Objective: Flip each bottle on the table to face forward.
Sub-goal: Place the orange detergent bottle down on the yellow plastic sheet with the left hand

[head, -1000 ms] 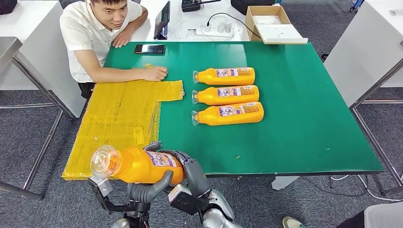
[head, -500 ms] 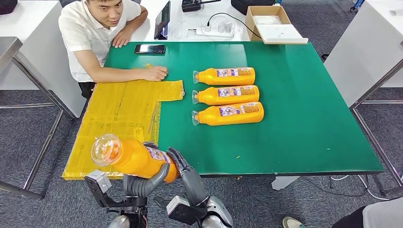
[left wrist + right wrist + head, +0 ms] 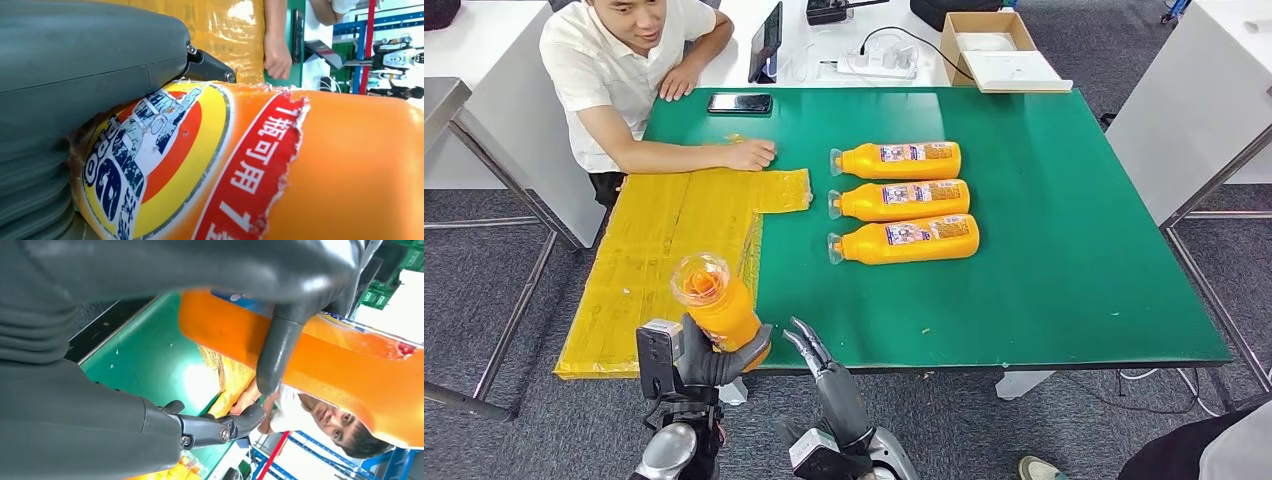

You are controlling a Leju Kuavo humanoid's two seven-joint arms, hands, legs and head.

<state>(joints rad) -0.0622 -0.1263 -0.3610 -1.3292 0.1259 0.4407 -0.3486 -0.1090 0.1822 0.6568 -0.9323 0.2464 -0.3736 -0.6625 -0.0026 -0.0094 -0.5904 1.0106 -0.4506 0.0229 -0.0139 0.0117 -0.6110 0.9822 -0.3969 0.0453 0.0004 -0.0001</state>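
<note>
Both silver arms are ending in dark grey jointed hands: left hand (image 3: 709,362) showing a ribbed grey cover, right hand (image 3: 819,358) showing small silver screws.

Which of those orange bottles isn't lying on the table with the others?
The orange bottle gripped in the left robot hand, lifted near the table's front edge, cap end up. The other three bottles lie on their sides in a row on the green table.

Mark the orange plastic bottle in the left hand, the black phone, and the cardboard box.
Orange plastic bottle (image 3: 724,310), head view, body.
Left hand (image 3: 707,363), head view, middle.
Black phone (image 3: 739,103), head view, screen.
Cardboard box (image 3: 947,40), head view, wall.
</note>
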